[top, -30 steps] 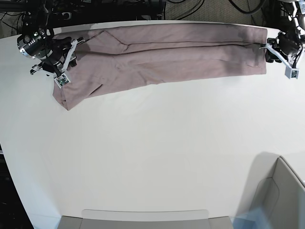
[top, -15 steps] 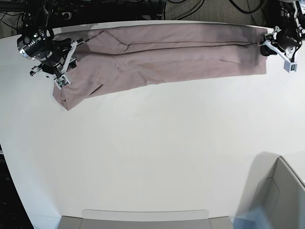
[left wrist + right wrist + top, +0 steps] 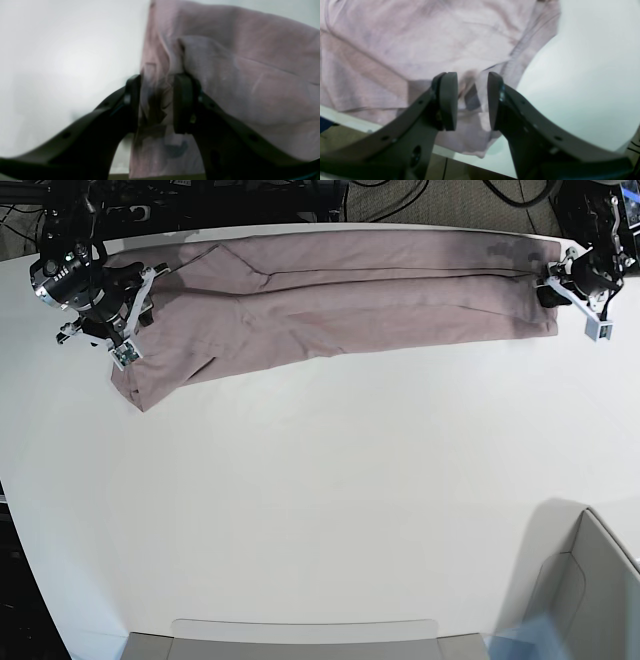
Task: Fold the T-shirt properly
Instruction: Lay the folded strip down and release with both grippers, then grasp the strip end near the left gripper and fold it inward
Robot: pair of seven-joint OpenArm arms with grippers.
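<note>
The mauve-pink T-shirt [image 3: 340, 295] lies folded into a long band along the far edge of the white table [image 3: 320, 480]. My left gripper [image 3: 552, 288] is at the band's right end. In the left wrist view it [image 3: 156, 102] is closing on bunched cloth of the T-shirt [image 3: 237, 75]. My right gripper [image 3: 135, 330] is at the band's left end, above the sleeve corner. In the right wrist view it [image 3: 472, 100] is part open above the T-shirt [image 3: 420, 45]. The collar and neck label are hidden.
A grey bin [image 3: 590, 590] stands at the near right corner. A flat grey tray [image 3: 300, 635] lies along the near edge. Dark cables and frame parts [image 3: 300, 195] run behind the table's far edge, close to the T-shirt.
My left gripper has moved left and away from the camera onto the shirt's right end. My right arm has barely moved. The shirt has hardly moved.
</note>
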